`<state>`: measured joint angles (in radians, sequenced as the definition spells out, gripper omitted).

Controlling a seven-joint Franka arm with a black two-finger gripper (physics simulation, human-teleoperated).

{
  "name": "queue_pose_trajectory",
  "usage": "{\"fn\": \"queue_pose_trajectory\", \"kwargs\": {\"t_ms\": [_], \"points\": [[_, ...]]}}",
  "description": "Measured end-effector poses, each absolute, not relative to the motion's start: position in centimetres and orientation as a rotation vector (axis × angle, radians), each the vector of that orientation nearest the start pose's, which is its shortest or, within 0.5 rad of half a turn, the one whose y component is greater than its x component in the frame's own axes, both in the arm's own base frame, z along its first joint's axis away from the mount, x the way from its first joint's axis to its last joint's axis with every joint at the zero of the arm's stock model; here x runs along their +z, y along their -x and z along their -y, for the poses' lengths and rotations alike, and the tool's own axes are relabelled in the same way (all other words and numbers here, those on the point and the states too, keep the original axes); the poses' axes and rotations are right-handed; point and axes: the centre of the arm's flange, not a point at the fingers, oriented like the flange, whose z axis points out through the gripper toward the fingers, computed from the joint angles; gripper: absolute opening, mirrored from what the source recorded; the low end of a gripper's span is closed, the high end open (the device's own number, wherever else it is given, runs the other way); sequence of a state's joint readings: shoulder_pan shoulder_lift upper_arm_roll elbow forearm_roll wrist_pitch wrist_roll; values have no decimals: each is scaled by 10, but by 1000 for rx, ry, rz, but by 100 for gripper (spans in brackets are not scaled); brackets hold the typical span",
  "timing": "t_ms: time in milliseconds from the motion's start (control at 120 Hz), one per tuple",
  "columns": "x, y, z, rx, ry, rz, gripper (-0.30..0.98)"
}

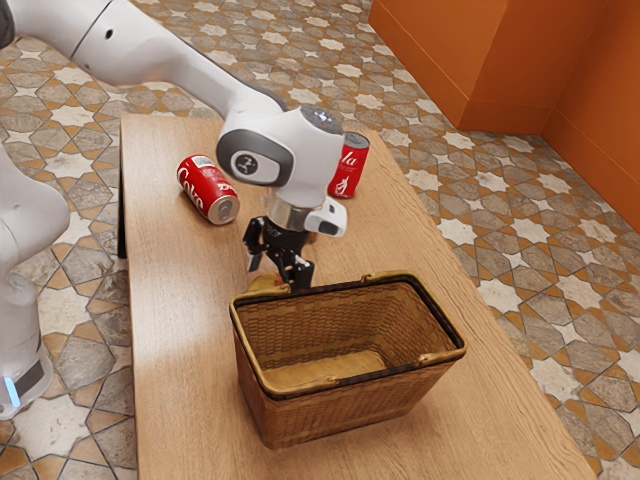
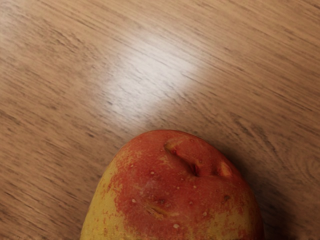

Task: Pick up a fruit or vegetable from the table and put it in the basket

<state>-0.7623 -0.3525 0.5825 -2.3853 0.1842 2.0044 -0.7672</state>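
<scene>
We have our arm (image 1: 165, 55) reaching in from the exterior view's upper left, with our gripper (image 1: 279, 272) pointing down just beside the basket (image 1: 330, 415), over the wooden table (image 1: 175, 350). Our end effector is released: its two black fingers (image 1: 302, 274) stand apart, with the fruit (image 2: 172, 192) low down under and between them, not clasped. That fruit is outside the basket, near the rim on the side toward our hand, and in the exterior view we see only a yellowish part of it, the rest hidden by the gripper and the basket's edge. Up close in the wrist view, we find it rounded, red over much of its skin and yellow lower on its flanks, with a creased hollow near its top and a dark shadow beside it on the wood. The basket is woven and brown, its handles folded down along the rim. Farther up the table we have two red cola cans: one can lying on its side (image 1: 207, 190), and one standing upright (image 1: 350, 166), partly behind our hand. Beyond the table we see a floor of patterned tiles (image 1: 525, 270) and an orange wall (image 1: 470, 60)
</scene>
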Motion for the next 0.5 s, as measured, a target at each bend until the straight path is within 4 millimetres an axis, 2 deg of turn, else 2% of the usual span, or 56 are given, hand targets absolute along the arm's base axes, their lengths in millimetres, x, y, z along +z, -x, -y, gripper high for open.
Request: {"fn": "queue_pose_trajectory", "kwargs": {"t_ms": [117, 317, 500], "points": [[423, -435, 63, 132, 3036, 741, 65], [424, -435, 64, 139, 3024, 758, 35], [426, -435, 63, 144, 3009, 765, 22]]}}
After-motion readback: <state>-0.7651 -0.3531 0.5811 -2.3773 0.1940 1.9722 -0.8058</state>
